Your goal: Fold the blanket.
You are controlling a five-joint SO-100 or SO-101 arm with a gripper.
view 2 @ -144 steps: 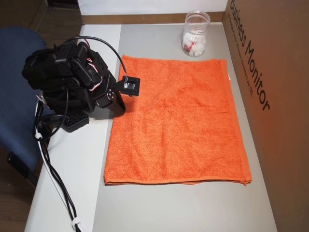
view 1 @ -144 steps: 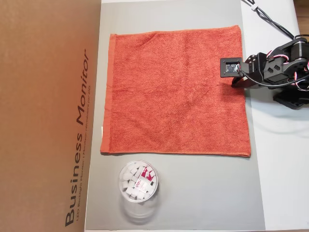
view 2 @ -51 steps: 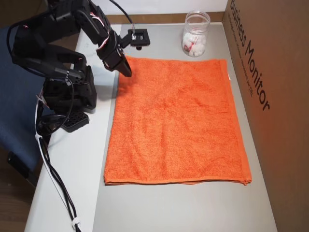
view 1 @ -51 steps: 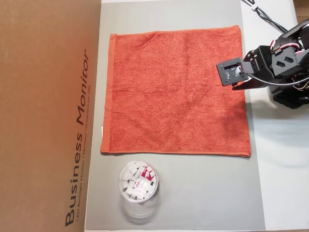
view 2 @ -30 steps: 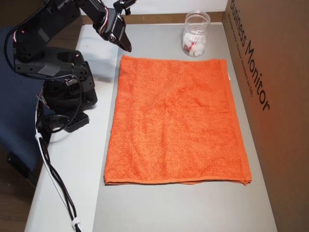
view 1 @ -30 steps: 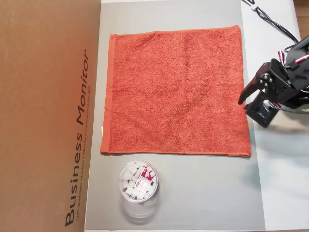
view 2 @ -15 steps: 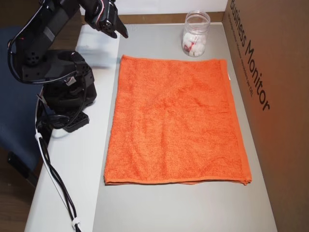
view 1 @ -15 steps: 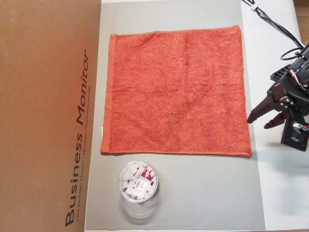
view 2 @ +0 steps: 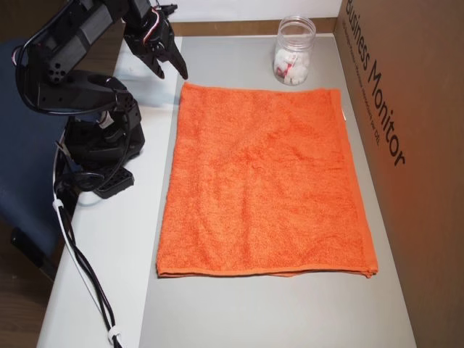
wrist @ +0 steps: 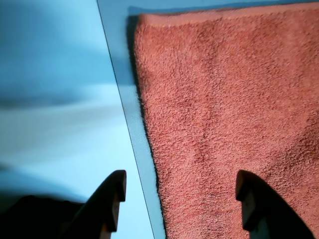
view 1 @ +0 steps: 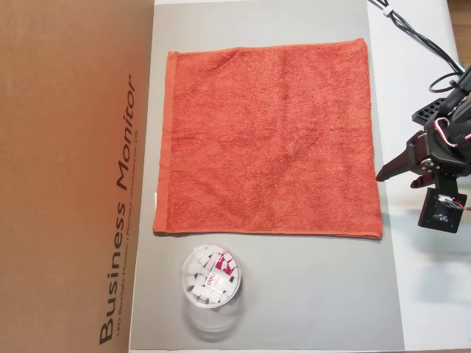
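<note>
blanket (view 1: 265,140) lies flat, already folded in half; fingers (wrist: 251,191) spread apart, empty, poised over its corner.

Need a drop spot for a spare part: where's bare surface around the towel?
Free: the grey mat strip between the blanket and the mat's near edge, beside the plastic tub; also the thin strip above the blanket in an overhead view. Crowded: white table by the open tool and the cardboard box side.
</note>
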